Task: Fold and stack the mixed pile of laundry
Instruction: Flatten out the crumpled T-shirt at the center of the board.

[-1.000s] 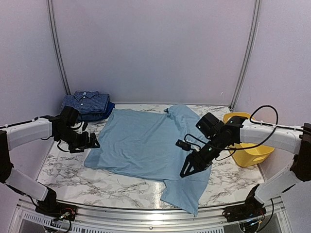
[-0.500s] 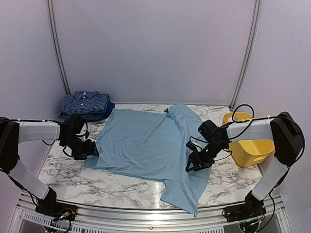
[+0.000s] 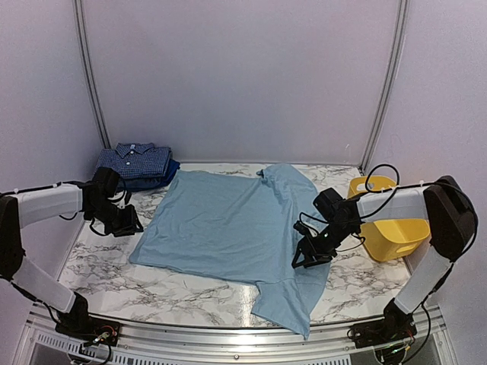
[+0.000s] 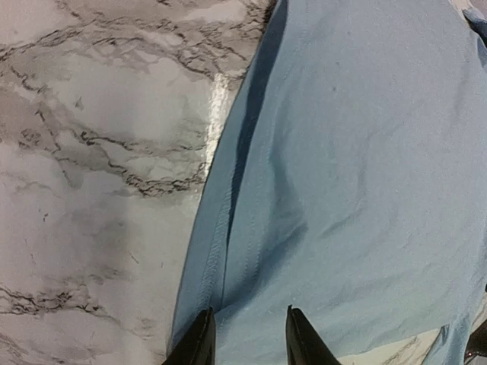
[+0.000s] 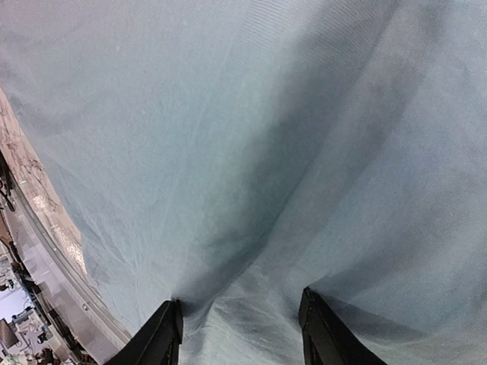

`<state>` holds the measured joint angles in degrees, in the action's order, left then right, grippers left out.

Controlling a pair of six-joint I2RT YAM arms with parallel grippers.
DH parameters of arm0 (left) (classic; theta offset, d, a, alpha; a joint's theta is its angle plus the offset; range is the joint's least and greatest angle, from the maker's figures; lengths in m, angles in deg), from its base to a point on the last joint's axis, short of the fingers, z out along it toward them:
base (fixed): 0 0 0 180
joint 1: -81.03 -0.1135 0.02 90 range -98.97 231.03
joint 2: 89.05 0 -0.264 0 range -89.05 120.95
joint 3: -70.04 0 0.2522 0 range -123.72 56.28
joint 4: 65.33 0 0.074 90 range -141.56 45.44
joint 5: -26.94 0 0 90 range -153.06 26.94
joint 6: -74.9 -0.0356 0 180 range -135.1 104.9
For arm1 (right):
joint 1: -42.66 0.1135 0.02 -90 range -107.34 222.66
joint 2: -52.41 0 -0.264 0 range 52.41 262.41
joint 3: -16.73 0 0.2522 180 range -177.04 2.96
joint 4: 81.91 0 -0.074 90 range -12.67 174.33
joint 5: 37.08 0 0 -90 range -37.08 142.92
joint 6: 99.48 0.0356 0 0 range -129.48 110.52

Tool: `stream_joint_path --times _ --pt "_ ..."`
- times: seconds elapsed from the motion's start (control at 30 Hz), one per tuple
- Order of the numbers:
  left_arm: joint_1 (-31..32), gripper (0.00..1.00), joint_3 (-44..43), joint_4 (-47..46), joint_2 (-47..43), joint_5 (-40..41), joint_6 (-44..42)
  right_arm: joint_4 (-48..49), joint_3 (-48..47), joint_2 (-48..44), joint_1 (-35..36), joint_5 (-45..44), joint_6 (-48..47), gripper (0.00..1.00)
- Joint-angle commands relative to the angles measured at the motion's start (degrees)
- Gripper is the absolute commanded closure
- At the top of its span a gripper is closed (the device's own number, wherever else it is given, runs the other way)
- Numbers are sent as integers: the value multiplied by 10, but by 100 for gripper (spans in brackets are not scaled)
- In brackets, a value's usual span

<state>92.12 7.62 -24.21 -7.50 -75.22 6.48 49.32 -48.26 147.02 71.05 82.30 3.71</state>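
A plain light-blue T-shirt (image 3: 221, 224) lies spread flat on the marble table (image 3: 106, 266). My left gripper (image 3: 129, 226) is at its left hem. In the left wrist view its jaws (image 4: 247, 312) stand a narrow gap apart, with the doubled hem of the T-shirt (image 4: 358, 167) below the left one. My right gripper (image 3: 304, 258) presses down on the shirt's right part. There its jaws (image 5: 242, 304) stand wide apart and the cloth (image 5: 228, 137) puckers between them. A folded navy check shirt (image 3: 137, 160) rests on a dark-blue piece (image 3: 157, 181) at the back left.
A yellow plastic tub (image 3: 392, 228) stands at the right edge, close behind my right arm. White booth walls close in the back and both sides. Bare marble (image 4: 99, 152) shows left of the shirt's hem.
My left gripper came down at the shirt's left hem, narrowed its jaws and shifted slightly back and left. My right gripper dropped onto the shirt, then stayed there.
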Motion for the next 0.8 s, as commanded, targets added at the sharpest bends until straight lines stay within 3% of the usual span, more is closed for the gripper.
stream_joint_path --times 0.0,0.17,0.5,0.77 --pt "1 70 -33 -12 37 -36 -27 -30 -7 -11 3 -27 -2 48" --pt "3 76 -58 -23 87 -43 -33 -28 -8 -20 42 -3 16 49" --pt "5 77 -69 -26 146 -26 -27 8 23 -5 99 7 58 49" --pt "5 68 -85 -26 171 -6 -32 -1 46 11 99 -18 52 49"
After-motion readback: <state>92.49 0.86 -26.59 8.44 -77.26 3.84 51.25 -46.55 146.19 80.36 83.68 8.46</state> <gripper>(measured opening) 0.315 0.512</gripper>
